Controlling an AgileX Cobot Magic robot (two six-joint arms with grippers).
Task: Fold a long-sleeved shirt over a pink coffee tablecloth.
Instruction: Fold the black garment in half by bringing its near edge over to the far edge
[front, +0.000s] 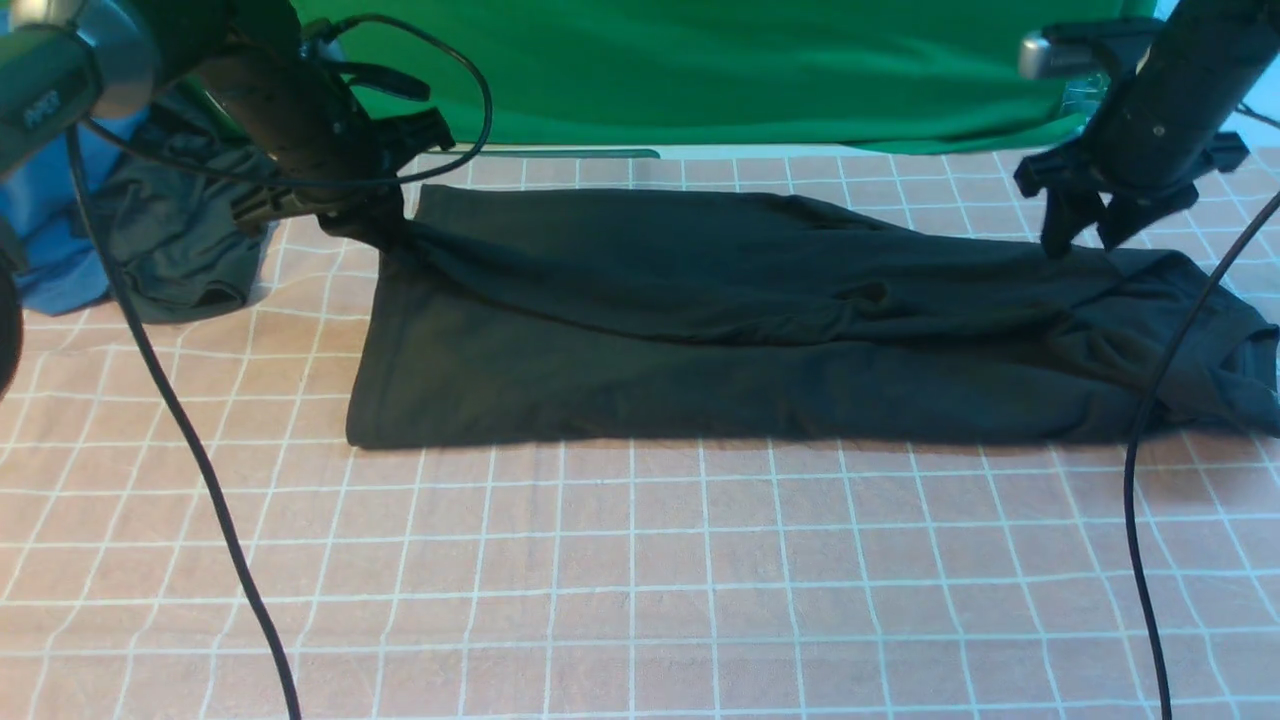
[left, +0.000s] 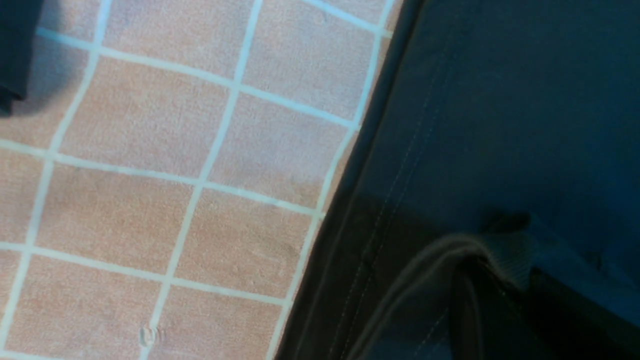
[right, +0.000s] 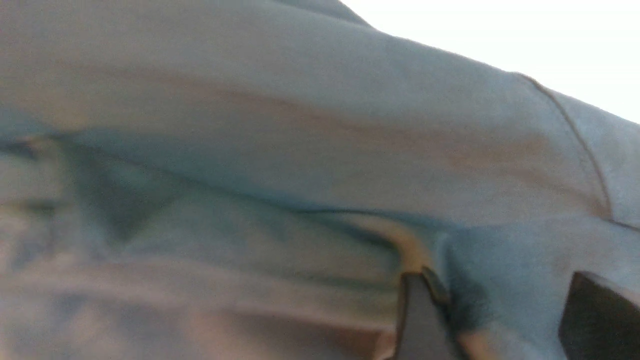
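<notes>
At the far left, a blue garment (front: 50, 270) and a dark grey garment (front: 180, 250) lie bunched at the edge of the pink coffee tablecloth (front: 640, 560) covering the desk. Beside them the left pincer (front: 385, 222) is pressed together on the far left corner of the long-sleeved shirt (front: 700, 330), tenting the hem up off the cloth. The shirt lies across the middle of the tablecloth as a long dark band. It looks to me already folded lengthwise, with no sleeve sticking out. At its collar end the right pincer (front: 1085, 240) stands spread, tips above the fabric, pinching nothing. A green cloth (front: 750, 80) hangs behind. I'd say roughly halfway: the crosswise folds remain.
</notes>
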